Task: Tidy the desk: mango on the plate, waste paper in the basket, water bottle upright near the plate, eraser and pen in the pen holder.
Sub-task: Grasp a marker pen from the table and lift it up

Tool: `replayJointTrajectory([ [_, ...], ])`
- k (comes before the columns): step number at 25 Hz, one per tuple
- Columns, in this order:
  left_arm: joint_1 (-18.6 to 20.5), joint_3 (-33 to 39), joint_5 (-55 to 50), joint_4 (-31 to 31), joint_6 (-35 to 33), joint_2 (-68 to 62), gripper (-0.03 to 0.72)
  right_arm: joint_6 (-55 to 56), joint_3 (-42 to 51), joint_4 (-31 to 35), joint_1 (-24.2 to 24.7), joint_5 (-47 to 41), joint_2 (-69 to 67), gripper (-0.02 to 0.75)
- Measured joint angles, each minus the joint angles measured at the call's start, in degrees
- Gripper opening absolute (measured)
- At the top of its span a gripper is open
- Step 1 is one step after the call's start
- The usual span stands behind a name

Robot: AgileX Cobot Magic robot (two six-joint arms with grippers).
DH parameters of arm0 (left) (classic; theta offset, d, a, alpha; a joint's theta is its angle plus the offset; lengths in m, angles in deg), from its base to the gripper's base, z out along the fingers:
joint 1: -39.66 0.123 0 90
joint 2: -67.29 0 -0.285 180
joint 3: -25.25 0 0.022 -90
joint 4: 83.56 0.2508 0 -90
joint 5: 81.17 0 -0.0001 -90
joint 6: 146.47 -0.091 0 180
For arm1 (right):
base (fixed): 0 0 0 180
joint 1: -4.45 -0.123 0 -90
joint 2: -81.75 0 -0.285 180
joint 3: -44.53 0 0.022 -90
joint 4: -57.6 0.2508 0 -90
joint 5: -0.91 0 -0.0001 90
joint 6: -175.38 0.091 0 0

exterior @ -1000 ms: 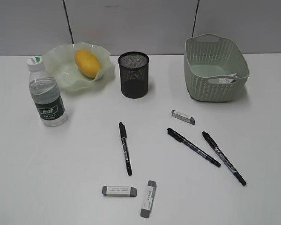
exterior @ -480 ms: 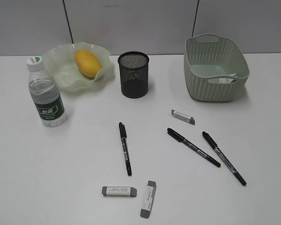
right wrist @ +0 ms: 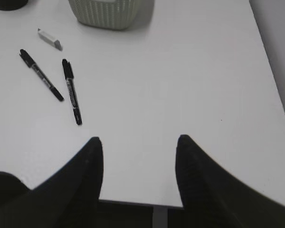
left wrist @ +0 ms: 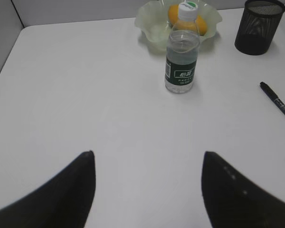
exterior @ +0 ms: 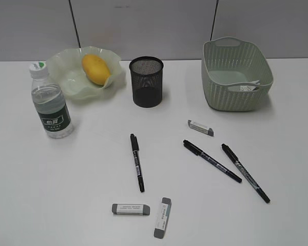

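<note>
With the mango (exterior: 96,68) on the plate (exterior: 68,78) and both jaws open and empty, the pens (exterior: 137,162) and erasers (exterior: 200,127) on the table (exterior: 66,179) seem next for the pen holder (exterior: 147,81).

water bottle (exterior: 51,105) dark green label with white print, too small to read, nothing else legible

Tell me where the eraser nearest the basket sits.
Exterior view, right of centre: the small grey-and-white eraser lies on the white desk, between the pale green woven-look basket and two black pens.
</note>
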Motion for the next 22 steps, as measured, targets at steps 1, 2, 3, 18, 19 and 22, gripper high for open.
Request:
replayJointTrajectory([
  [1,0.0,0.07,0.0,0.0,0.0,0.0,0.527,-0.19,-0.54,0.16,0.0,-0.43,-2.0,0.403],
  [2,0.0,0.06,0.0,0.0,0.0,0.0,0.527,-0.31,-1.17,0.23,0.0,-0.8,-3.92,0.403],
  [3,0.0,0.06,0.0,0.0,0.0,0.0,0.526,-0.43,-1.93,0.48,0.0,-0.99,-6.49,0.403],
  [18,0.0,0.06,0.02,-0.04,0.0,0.0,0.519,-8.98,-21.19,5.51,-0.07,-3.29,-59.1,0.385],
  [19,0.0,0.06,0.02,-0.04,0.0,0.0,0.517,-9.25,-22.58,5.56,-0.43,-3.19,-62.09,0.385],
  [22,0.0,0.06,0.07,-0.04,0.0,0.0,0.516,-9.51,-25.62,5.02,-3.46,-2.03,-69.27,0.385],
])
